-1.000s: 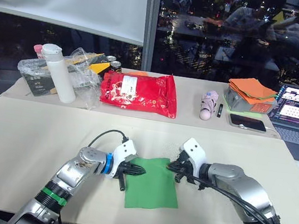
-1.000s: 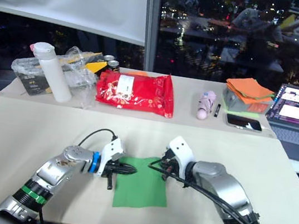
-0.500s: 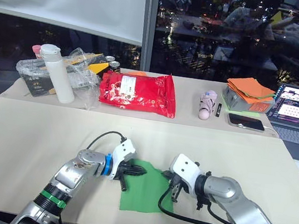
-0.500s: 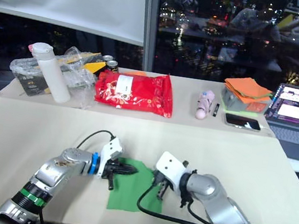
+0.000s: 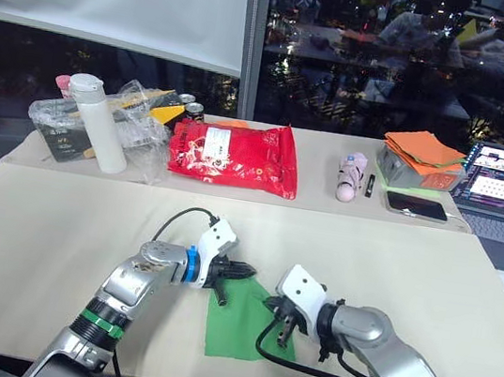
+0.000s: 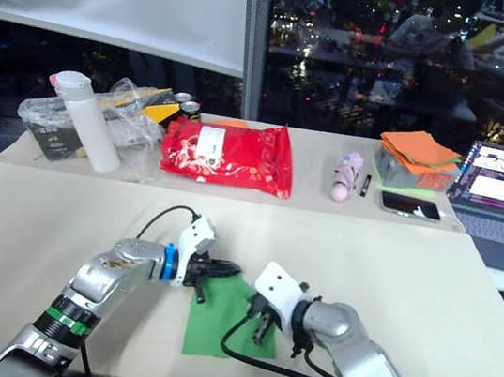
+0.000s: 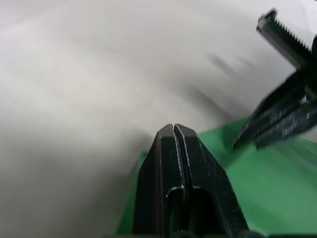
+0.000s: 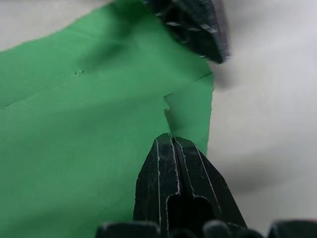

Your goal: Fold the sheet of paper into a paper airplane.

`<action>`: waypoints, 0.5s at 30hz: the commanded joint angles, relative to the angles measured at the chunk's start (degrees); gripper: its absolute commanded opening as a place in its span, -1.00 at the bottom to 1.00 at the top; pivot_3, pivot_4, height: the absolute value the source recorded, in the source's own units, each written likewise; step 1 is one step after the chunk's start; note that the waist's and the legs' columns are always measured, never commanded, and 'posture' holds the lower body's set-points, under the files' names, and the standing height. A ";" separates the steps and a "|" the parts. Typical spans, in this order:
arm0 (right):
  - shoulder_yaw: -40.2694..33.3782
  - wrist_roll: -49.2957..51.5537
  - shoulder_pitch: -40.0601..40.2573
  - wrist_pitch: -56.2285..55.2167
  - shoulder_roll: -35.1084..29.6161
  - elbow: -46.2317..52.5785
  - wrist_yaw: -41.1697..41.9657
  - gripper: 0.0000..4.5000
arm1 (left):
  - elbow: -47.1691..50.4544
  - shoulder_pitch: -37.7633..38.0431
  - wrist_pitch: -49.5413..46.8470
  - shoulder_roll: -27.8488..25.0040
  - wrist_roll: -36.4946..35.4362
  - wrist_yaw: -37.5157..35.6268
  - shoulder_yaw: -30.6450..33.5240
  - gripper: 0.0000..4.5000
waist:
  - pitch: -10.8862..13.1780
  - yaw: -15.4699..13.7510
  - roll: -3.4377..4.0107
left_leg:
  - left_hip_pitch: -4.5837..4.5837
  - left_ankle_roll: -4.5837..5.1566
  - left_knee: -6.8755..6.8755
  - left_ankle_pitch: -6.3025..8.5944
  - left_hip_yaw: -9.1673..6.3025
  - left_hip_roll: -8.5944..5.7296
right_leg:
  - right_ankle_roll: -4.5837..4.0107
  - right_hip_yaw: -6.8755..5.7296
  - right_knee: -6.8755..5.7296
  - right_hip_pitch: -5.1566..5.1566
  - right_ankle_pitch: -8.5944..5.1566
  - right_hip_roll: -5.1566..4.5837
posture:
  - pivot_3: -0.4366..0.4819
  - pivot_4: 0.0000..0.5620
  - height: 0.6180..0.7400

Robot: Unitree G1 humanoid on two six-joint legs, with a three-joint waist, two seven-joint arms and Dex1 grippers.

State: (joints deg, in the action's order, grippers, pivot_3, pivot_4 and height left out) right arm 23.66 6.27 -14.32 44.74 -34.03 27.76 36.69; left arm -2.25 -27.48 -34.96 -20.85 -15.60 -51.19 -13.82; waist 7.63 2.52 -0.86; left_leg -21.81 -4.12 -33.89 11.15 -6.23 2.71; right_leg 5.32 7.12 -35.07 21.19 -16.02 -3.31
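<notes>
The sheet of paper [image 5: 236,324] lies flat on the near table [image 5: 46,234], long axis running near-to-far, its far corner pointing toward 12 o'clock. A clear plastic bag [image 5: 100,123] at 10 o'clock holds packaged items. The left gripper [image 5: 242,270], fingers pressed together, rests at the sheet's far corner. The right gripper [image 5: 281,333], fingers also pressed together, presses on the sheet's right edge at 3 o'clock

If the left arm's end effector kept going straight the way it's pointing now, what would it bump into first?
Probably the right end effector, which sits just ahead across the corner of the green sheet of paper. The left end effector points toward it with shut fingers; depth is hard to judge, so it might slide past.
</notes>
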 commanded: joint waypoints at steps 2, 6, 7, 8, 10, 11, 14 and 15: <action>-0.01 0.01 -0.17 1.20 0.44 0.70 0.20 -0.98 | -0.02 -1.46 1.44 0.59 1.32 -0.01 -1.86 -1.00 | 0.00 -0.03 0.00 | 0.02 0.00 0.00 0.00 0.00 0.00 | 0.00 0.00 -0.01 -0.02 0.00 0.00 | -0.05 -0.47 0.87; -0.09 -0.47 0.07 1.22 0.66 1.12 -0.10 -0.98 | -1.18 -1.70 1.90 -0.56 4.65 -0.62 -5.69 -1.00 | 0.00 0.03 0.00 | 0.01 0.00 -0.01 0.00 0.00 0.00 | 0.00 0.00 0.01 -0.02 0.00 0.00 | -0.05 -0.47 0.87; -0.13 -0.52 0.17 1.27 0.71 1.24 -0.13 -0.98 | -1.34 -1.68 1.98 -0.50 4.84 -0.72 -5.96 -1.00 | 0.00 0.04 0.00 | 0.02 0.00 0.00 0.00 0.00 0.00 | 0.00 0.00 0.01 -0.02 0.00 0.00 | -0.05 -0.47 0.87; -0.10 -0.54 0.22 1.26 0.69 1.33 -0.09 -0.98 | -1.41 -1.67 1.91 -0.18 4.82 -0.99 -6.37 -1.00 | 0.00 0.04 -0.01 | 0.02 0.00 0.00 0.00 0.00 0.00 | 0.00 0.00 0.00 -0.02 0.00 0.00 | -0.05 -0.47 0.87; 0.08 -0.54 0.21 1.03 0.56 1.42 0.16 -0.98 | -1.67 -1.55 2.86 -0.07 5.89 -1.45 -8.10 -1.00 | 0.00 0.01 0.00 | 0.01 0.00 0.00 0.00 0.00 0.00 | 0.00 0.00 0.00 -0.02 0.00 0.00 | -0.05 -0.47 0.87; 0.17 -0.51 0.22 1.03 0.52 1.47 0.27 -0.98 | -1.82 -1.46 3.25 0.00 6.31 -1.53 -8.65 -1.00 | 0.00 -0.02 -0.01 | 0.02 0.00 0.00 0.00 0.00 0.00 | 0.00 0.00 0.01 -0.03 0.00 0.00 | -0.05 -0.47 0.87; 0.36 -0.37 0.18 1.81 0.37 1.70 0.57 -0.98 | -2.02 -1.11 2.99 0.43 6.48 -1.58 -8.97 -1.00 | -0.01 -0.01 -0.01 | 0.03 0.00 0.00 0.00 0.00 0.00 | 0.00 0.00 0.01 -0.04 0.00 0.00 | -0.05 -0.47 0.87; 0.00 -0.25 0.03 1.84 0.20 1.72 0.77 -0.98 | -2.30 -1.04 2.94 0.45 6.84 -1.60 -9.30 -1.00 | -0.01 -0.03 -0.01 | 0.04 0.00 0.00 0.00 0.00 0.00 | 0.00 0.00 0.00 -0.04 0.00 0.00 | -0.05 -0.47 0.87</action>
State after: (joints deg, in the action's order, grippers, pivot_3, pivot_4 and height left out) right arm 23.83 5.72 -14.33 45.94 -33.52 27.92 37.00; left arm -4.32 -28.56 -32.07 -20.56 -9.35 -52.42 -21.99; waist 7.61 2.50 -0.86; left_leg -21.77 -4.12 -33.90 11.15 -6.23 2.70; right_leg 5.32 7.12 -35.07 21.16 -16.02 -3.31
